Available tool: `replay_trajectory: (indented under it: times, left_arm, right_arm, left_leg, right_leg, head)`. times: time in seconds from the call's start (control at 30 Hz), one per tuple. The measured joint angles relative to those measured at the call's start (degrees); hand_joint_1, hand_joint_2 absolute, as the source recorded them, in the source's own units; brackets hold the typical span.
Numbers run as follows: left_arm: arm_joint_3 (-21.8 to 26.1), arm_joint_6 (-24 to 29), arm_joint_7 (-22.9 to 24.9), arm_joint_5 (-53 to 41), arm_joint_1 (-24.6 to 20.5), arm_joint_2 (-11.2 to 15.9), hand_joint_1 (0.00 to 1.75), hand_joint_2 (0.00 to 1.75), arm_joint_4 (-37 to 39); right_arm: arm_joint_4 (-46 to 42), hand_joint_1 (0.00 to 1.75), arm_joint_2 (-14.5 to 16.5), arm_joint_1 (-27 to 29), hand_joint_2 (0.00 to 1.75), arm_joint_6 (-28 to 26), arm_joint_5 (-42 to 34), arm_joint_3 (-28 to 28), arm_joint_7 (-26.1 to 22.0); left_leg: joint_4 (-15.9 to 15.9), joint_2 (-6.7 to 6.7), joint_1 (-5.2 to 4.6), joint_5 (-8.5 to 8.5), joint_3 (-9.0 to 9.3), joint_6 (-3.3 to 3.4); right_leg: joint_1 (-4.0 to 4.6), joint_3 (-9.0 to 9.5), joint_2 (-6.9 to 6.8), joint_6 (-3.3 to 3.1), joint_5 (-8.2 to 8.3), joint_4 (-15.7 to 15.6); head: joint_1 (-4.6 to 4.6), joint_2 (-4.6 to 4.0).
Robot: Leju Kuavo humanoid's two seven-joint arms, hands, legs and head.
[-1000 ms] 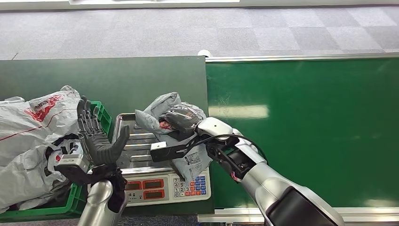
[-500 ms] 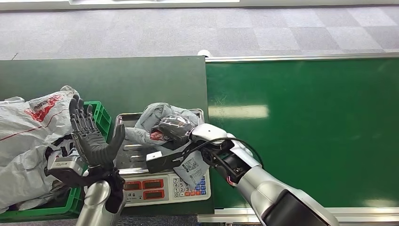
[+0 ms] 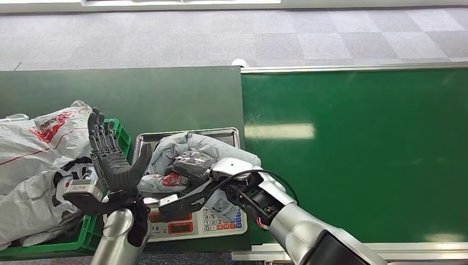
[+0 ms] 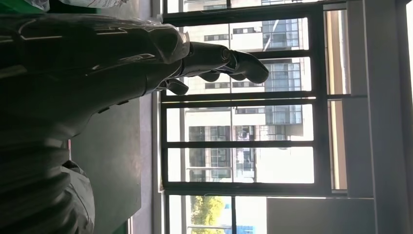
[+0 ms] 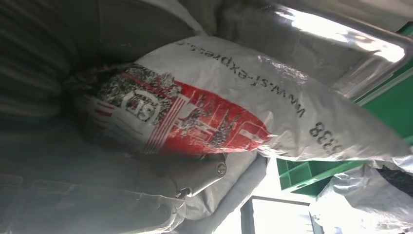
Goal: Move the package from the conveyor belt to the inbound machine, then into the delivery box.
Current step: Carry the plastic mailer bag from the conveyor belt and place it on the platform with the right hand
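Note:
A grey plastic package (image 3: 182, 152) with a red printed patch lies on the steel tray of the inbound machine (image 3: 221, 134), a scale with a keypad and red displays. My right hand (image 3: 190, 164) is letting go of the package, its dark fingers opening around the crumpled bag. Up close, the right wrist view has the package (image 5: 219, 112) with its red and white print pressed against the hand. My left hand (image 3: 110, 160) is raised, palm up and fingers spread, holding nothing, just left of the tray; its fingers (image 4: 234, 61) stand against windows.
A green delivery box (image 3: 113, 165) at the left holds several grey bags (image 3: 33, 160). The green conveyor belt (image 3: 359, 149) stretches to the right of the machine. Dark table surface (image 3: 138, 94) lies behind the scale.
My right hand has carried the package down and to the left, lowering it onto the scale tray. The left hand shifted slightly and stays raised.

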Motion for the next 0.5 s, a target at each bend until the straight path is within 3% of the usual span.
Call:
replay_trajectory:
  times: [0.03, 0.3, 0.5]
  left_arm:
    - [-0.1, 0.01, 0.0, 0.01, -0.01, -0.02, 0.0, 1.75, 0.07]
    - [-0.32, 0.98, 0.0, -0.63, 0.01, -0.03, 0.0, 1.75, 0.12]
    - [-0.24, 1.02, 0.0, -0.83, 0.15, 0.01, 0.0, 1.75, 0.1]
  right_arm:
    - [0.0, 0.0, -0.04, 0.12, 1.75, -0.04, -0.37, 0.0, -0.05]
    - [0.05, 0.0, -0.79, 1.31, 1.75, -3.04, -4.32, 0.11, -0.75]
    - [-2.18, 0.0, -1.67, 3.58, 1.75, -4.16, -16.11, -3.87, -8.65]
  left_leg:
    - [0.0, 0.0, 0.0, 0.0, 0.0, 0.0]
    - [0.0, 0.0, 0.0, 0.0, 0.0, 0.0]
    - [0.0, 0.0, 0.0, 0.0, -0.02, 0.0]
  right_leg:
    - [0.0, 0.0, 0.0, 0.0, 0.0, 0.0]
    - [0.0, 0.01, 0.0, 0.0, 0.0, 0.0]
    - [0.0, -0.01, 0.0, 0.0, 0.0, 0.0]
  head:
    - [0.0, 0.0]
    - [0.01, 0.0]
    - [0.01, 0.0]
